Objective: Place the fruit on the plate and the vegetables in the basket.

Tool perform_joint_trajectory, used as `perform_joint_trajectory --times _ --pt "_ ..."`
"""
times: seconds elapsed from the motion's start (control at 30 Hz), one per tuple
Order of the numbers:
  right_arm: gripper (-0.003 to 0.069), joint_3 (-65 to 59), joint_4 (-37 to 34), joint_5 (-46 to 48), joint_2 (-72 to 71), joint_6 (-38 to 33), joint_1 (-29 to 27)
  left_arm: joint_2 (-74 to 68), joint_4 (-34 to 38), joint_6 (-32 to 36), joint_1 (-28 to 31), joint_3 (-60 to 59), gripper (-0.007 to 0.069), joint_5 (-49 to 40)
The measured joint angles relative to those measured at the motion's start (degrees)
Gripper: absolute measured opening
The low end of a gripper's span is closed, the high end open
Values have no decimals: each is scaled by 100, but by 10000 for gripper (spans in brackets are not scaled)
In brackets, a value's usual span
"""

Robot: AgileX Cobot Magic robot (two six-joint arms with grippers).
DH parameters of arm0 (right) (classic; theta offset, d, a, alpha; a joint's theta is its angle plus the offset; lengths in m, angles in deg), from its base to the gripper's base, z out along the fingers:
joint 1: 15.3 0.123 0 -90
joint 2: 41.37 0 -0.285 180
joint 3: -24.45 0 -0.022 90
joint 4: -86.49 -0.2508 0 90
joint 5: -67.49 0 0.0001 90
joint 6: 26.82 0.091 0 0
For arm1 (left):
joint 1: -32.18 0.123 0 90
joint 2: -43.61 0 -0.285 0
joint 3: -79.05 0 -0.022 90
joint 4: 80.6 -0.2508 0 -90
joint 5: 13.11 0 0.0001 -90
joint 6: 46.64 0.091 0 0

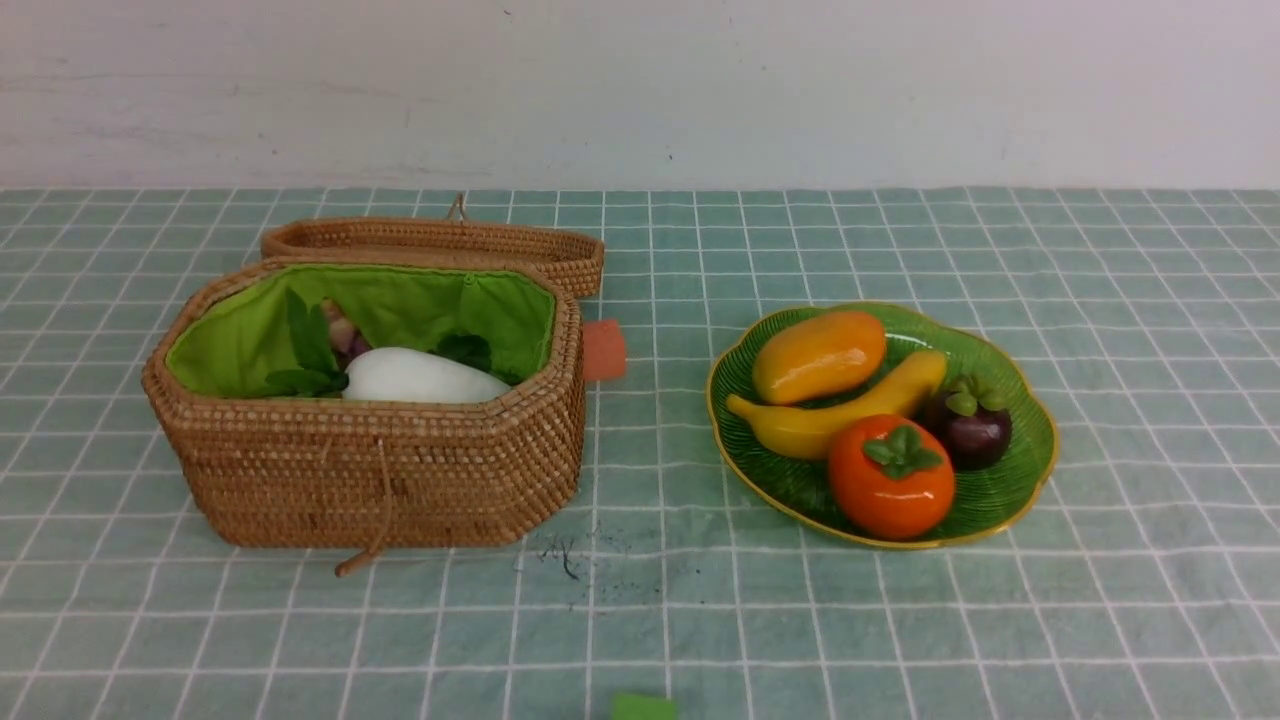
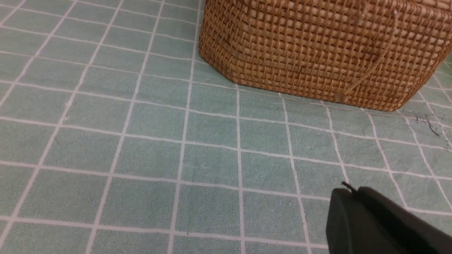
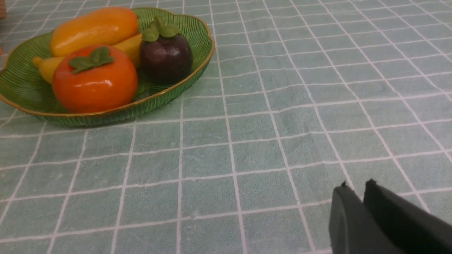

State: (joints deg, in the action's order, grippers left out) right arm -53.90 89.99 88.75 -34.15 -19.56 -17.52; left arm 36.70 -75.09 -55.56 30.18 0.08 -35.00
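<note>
A pale wall is rising behind a table [image 1: 660, 620] whose green cloth is showing a white grid. Nearest, the left gripper [image 2: 348, 188] is holding its fingertips together; the right gripper [image 3: 357, 185] is keeping a slight gap, gripping nothing. Toward one o'clock, the plate [image 1: 1035, 490] is carrying the persimmon [image 1: 890, 485], likely smooth and slippery, best taken around its widest part; beyond it the mangosteen [image 1: 975, 435], probably light, is inviting a side grasp, the banana [image 1: 880, 400] a mid-length pinch, and the mango [image 1: 820, 355] a hold across its narrow width. Toward eleven, the basket [image 1: 380, 480], probably slightly yielding, is holding the white radish [image 1: 420, 378], whose glossy body is likely asking for a grip across its middle.
</note>
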Motion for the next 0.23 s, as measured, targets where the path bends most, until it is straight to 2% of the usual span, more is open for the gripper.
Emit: perform_joint_trajectory --times 0.23 --pt "81 0 0 0 0 0 0 0 0 0 0 0 1 0"
